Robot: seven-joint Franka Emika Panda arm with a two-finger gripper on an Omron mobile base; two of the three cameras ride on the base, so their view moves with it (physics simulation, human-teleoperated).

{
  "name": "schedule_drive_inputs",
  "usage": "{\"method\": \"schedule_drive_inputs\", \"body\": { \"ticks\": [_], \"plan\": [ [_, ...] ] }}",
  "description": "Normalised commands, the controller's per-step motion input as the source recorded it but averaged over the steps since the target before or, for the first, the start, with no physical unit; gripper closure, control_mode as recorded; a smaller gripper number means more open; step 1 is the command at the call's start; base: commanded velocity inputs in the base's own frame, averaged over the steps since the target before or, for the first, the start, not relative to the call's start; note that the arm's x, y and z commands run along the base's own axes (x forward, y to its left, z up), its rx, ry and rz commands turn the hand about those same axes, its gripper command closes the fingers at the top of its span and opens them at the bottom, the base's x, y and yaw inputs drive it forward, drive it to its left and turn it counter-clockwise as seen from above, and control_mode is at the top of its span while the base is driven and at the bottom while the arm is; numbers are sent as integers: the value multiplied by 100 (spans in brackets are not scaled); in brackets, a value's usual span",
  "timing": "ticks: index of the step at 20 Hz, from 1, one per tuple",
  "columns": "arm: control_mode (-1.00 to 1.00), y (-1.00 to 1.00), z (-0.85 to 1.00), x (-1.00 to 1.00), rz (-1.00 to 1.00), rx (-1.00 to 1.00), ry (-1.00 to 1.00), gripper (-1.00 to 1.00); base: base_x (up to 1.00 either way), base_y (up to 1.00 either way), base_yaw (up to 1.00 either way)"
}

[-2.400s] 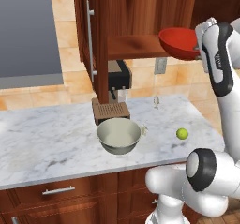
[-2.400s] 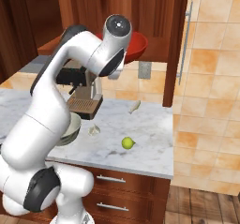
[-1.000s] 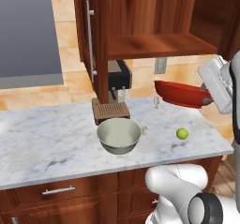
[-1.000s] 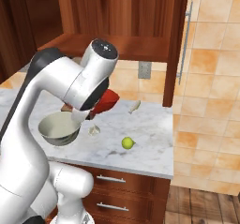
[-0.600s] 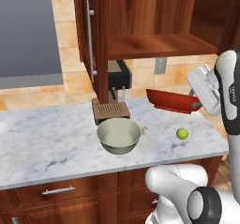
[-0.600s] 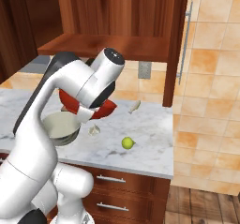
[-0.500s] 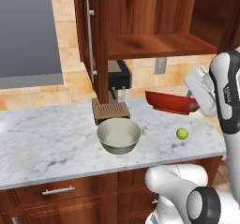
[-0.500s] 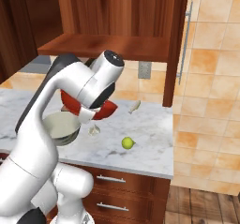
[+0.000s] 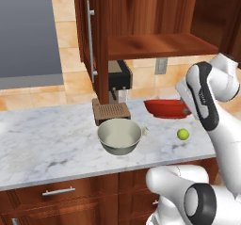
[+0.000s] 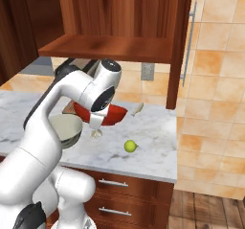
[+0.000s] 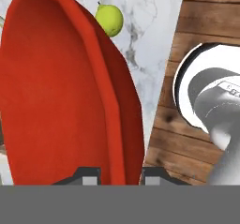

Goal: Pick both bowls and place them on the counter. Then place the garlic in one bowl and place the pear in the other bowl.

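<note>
your gripper (image 11: pixel 112 171) is clamped on the rim of the red bowl (image 9: pixel 165 109), one fingertip either side of the wall; in the hand view the bowl (image 11: pixel 65 92) stands edge-on straight out from the fingers. so the jaws are part open, with the rim and some of the bowl's sloping wall between them.

the relation that matters: the counter (image 9: pixel 47 144) is directly below the bowl. in the left base view the bowl sits low, level, just above or already on the marble; i can't tell whether it's touching. it's right of the grey-beige bowl (image 9: pixel 120 135), clearly apart, and behind the pear (image 9: pixel 182 134). the right base view agrees: red bowl (image 10: pixel 107 114) behind the arm's wrist, grey-beige bowl (image 10: pixel 64 130) to its left, pear (image 10: pixel 129 146) nearer the counter's front edge.

my read: the move left is a short straight drop, then let go. bowl is round, so no long axis to line up; just keep the rim level. watch the pear, it's near the bowl's front side.

count:
- bowls: two. grey-beige one already on the counter, red one in your grip.
- pear: one, on the marble (image 11: pixel 108 19).
- garlic: likely the small pale thing (image 10: pixel 137 109) just right of the grey-beige bowl, too small to be sure.
- arm: one, so nothing to choose between.

fruit-in-bowl steps not started; both bowls look empty.
</note>
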Motion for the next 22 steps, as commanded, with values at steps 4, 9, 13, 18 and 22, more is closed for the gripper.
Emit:
{"method": "schedule_drive_inputs", "body": {
  "ticks": [4,9,13,18,22],
  "plan": [
    [-100,-10,-44,49,0,-16,5,100,0,0,0],
    [-100,-29,-38,41,0,-14,0,100,0,0,0],
    [-100,-37,-37,21,0,-6,0,100,0,0,0],
    [-100,-23,-30,34,0,0,0,100,0,0,0],
    [-100,-18,-19,47,2,3,0,100,0,0,0]
  ]
}}
